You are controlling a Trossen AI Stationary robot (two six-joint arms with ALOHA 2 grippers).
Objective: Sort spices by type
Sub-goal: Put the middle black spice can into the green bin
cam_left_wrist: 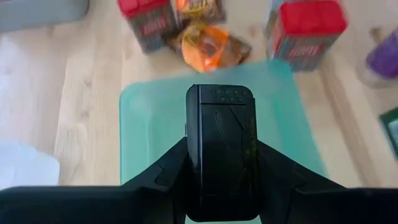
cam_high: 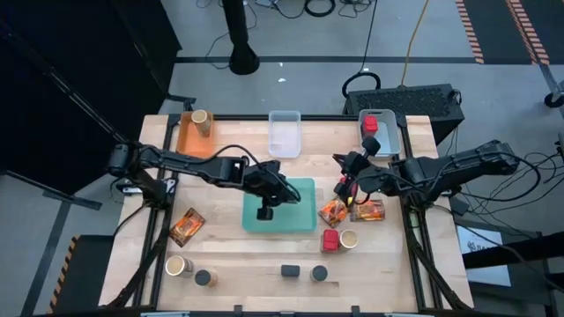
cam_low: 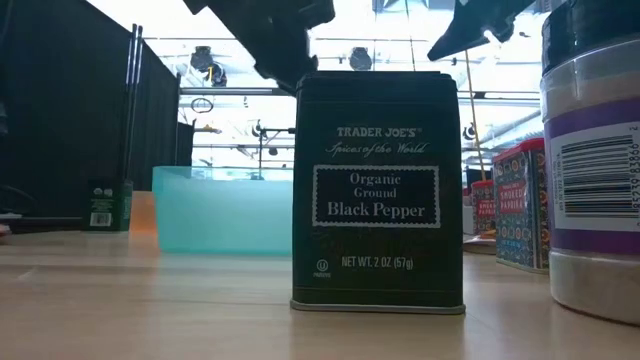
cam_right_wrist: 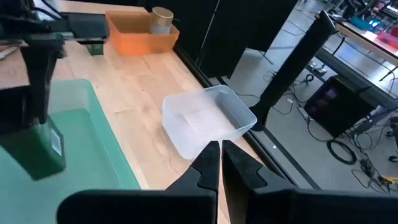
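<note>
My left gripper (cam_high: 264, 201) hangs over the flat teal tray (cam_high: 300, 216), shut on a dark block (cam_left_wrist: 221, 149) of spice. My right gripper (cam_right_wrist: 221, 152) is shut on nothing, above the table between the tray and the bin at the far right (cam_high: 388, 136), which holds a red cube (cam_high: 371, 123). A tan jar (cam_high: 201, 117) stands in the orange bin (cam_high: 189, 136). Printed packets (cam_high: 333, 211) (cam_high: 188, 224), a red cube (cam_high: 330, 239), tan jars (cam_high: 349, 239) (cam_high: 179, 265) and dark jars (cam_high: 204, 278) stand loose on the table. My left gripper pinches the dark block by its two broad sides (cam_left_wrist: 191, 155) between its fingers (cam_left_wrist: 165, 174), on the block's upper part (cam_right_wrist: 37, 124). The fingers slant down from the table's left. The block stands upright under them over the tray; whether its lower end touches the tray I cannot tell.
A clear bin (cam_high: 285, 132) stands at the far middle. A black pepper tin (cam_low: 378, 190) and a purple-labelled jar (cam_low: 595, 160) stand near the front edge. A third packet (cam_high: 368, 210) lies right of the tray. Bare wood lies left of the tray.
</note>
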